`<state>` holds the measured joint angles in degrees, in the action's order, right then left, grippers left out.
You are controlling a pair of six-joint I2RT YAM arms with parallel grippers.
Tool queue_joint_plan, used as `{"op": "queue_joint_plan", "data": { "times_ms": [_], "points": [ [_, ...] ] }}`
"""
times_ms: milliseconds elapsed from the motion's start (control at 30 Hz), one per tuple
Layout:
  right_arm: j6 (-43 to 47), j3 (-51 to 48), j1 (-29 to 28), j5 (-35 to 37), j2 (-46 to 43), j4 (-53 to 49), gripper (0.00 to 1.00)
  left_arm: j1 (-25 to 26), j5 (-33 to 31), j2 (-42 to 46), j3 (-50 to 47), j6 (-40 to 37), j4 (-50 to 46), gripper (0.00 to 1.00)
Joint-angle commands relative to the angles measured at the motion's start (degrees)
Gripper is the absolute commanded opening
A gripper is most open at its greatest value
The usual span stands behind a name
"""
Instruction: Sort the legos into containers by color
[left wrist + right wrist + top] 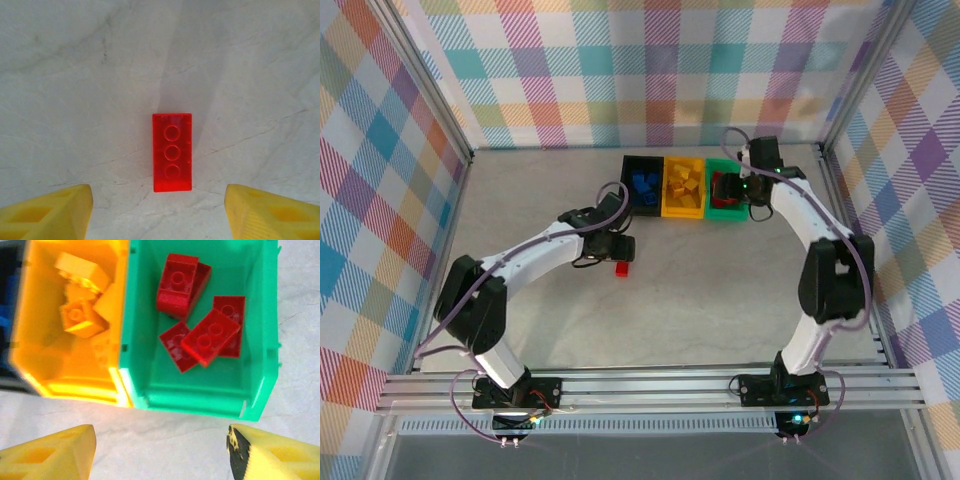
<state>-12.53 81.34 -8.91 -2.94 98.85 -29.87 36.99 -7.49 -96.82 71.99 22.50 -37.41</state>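
Top external: we log the black bin (643, 185), yellow bin (684, 188) and green bin (725, 200) touching in a row on the bench (720, 300), one red brick (621, 269) loose beside the left hand (620, 247). Left wrist: hand wide, empty, brick centred ahead, long axis along the fingers (55, 215); we would drop straight and pinch its narrow sides. Right wrist: right hand (160, 450) wide, empty, by the green bin's red bricks (210, 337), indistinct from above.

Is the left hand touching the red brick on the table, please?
Apart: the left wrist view shows bare table between the red brick and the left hand.
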Motion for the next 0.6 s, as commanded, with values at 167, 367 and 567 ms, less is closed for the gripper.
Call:
{"op": "queue_joint_plan", "data": {
  "times_ms": [167, 367, 567],
  "points": [
    [-4.55, -14.51, -2.14, -4.56, -13.02, 5.26, 0.70, 0.62, 2.00, -9.61, 4.13, -0.62, 0.45, 0.63],
    [-4.04, -18.78, -2.95, -4.03, -16.63, 3.54, 0.70, 0.67, 3.45, -13.34, 5.17, -0.79, 0.92, 0.61],
    [-3.61, -19.98, -3.05, -3.05, -17.39, 2.76, 0.70, 0.71, 3.23, -14.43, 5.47, -1.14, 0.61, 0.58]
  ]
}}
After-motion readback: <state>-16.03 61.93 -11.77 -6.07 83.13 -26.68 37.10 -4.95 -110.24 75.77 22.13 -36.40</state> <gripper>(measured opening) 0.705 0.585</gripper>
